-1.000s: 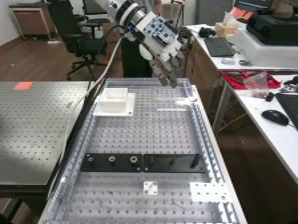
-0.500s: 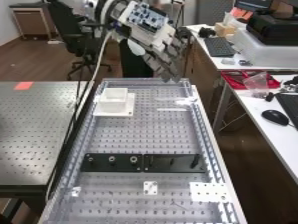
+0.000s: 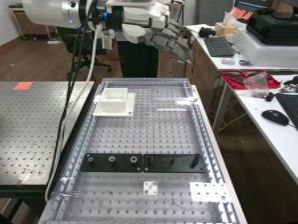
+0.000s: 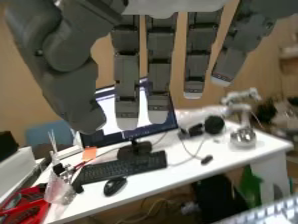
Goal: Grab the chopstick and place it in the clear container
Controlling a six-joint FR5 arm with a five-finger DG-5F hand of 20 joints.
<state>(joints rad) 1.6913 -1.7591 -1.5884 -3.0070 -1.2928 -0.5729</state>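
Note:
The hand (image 3: 166, 39) is beyond the far end of the bench, raised above it, with its fingers stretched out and nothing seen between them. In the wrist view the hand (image 4: 159, 65) has straight, spread fingers, and the thumb is apart from them. A thin pale stick (image 3: 172, 109), seemingly the chopstick, lies crosswise on the perforated bench near its far right side. Left of it, a whitish, translucent square container (image 3: 114, 102) stands upright on a white plate.
A black bar (image 3: 143, 163) with fittings crosses the bench, whose raised rails (image 3: 211, 150) run along both sides. Nearer are a small white plate (image 3: 150, 188) and a larger perforated one (image 3: 209, 192). A desk with a monitor, keyboard (image 4: 121, 166) and mouse stands beyond the hand.
The arm has swung to a more level pose. The hand has risen away from the bench's far end, its fingers turning from downward to slanting rightward. The stick and the container have stayed put.

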